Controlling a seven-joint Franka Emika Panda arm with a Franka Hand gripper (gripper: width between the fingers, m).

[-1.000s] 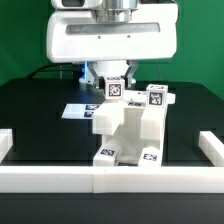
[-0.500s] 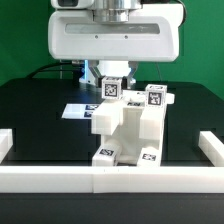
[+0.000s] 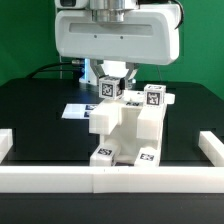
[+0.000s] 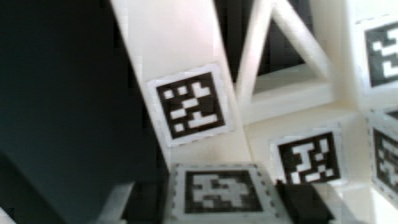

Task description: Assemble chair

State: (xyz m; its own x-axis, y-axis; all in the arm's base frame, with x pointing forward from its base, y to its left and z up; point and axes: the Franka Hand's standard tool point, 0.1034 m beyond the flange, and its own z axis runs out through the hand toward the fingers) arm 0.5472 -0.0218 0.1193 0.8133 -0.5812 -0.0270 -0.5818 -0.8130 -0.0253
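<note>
The partly built white chair (image 3: 132, 126) stands on the black table near the front wall, with tags on its top and lower front. My gripper (image 3: 112, 80) hangs over its rear left corner in the exterior view, shut on a small white tagged chair piece (image 3: 111, 88) that sits at the chair's top. In the wrist view the held piece (image 4: 222, 190) lies between my dark fingers (image 4: 139, 197). Beyond it runs a white chair part with a tag (image 4: 192, 105), and another tagged face (image 4: 311, 156) is beside it. Whether the held piece touches the chair I cannot tell.
A white border wall (image 3: 110, 179) runs along the table's front and turns up at both sides (image 3: 211, 146). The marker board (image 3: 74, 110) lies flat behind the chair on the exterior view's left. A green backdrop stands behind the arm.
The hand has turned in place. The held piece stays at about the same spot on the chair's top.
</note>
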